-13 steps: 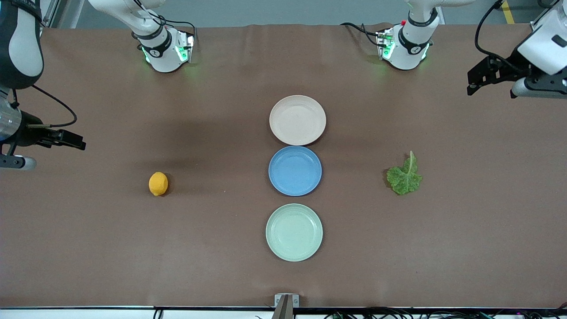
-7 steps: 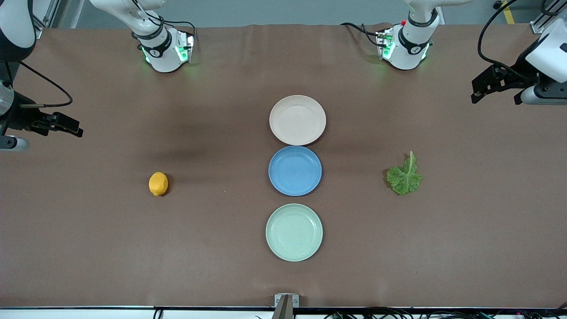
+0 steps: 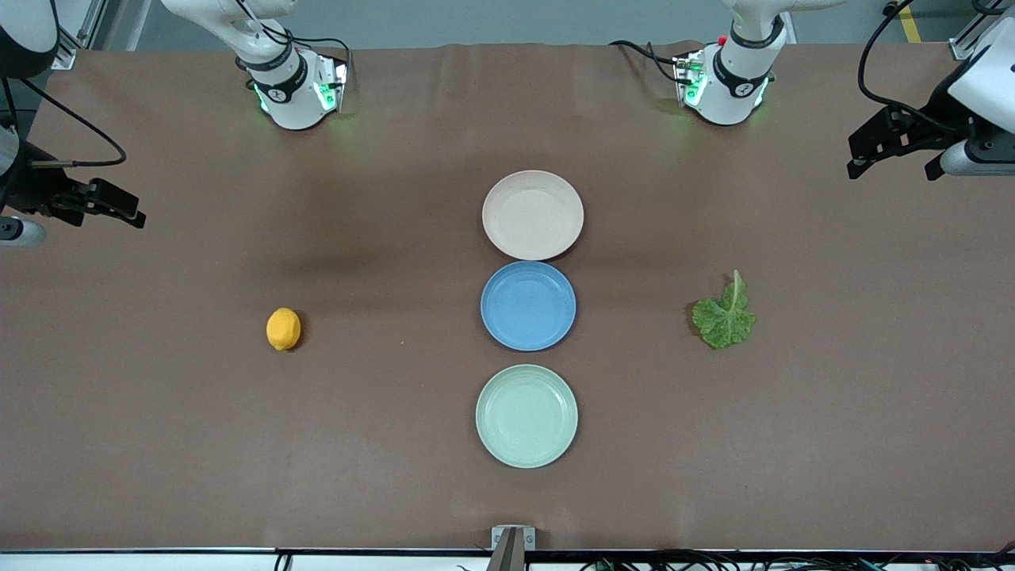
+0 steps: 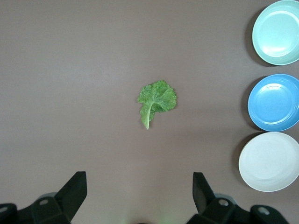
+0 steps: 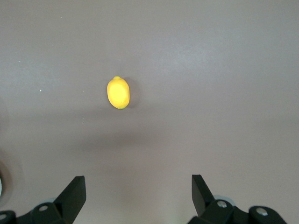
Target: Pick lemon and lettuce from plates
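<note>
Hanging spread and empty, the left gripper (image 3: 892,151) is over the left arm's end of the table and the right gripper (image 3: 95,202) over the right arm's end. The lemon (image 3: 283,328) and lettuce (image 3: 724,316) lie on the bare table (not on a plate), well apart from the white plate (image 3: 533,215) and mint plate (image 3: 526,415). Each gripper should probably centre over its item before descending, pinching the leaf by its stem

lemon (image 3: 283,328): I see bare table all round.
lettuce (image 3: 724,316): same.
plates (image 3: 532,214): 3 in a row, nothing on them.
</note>
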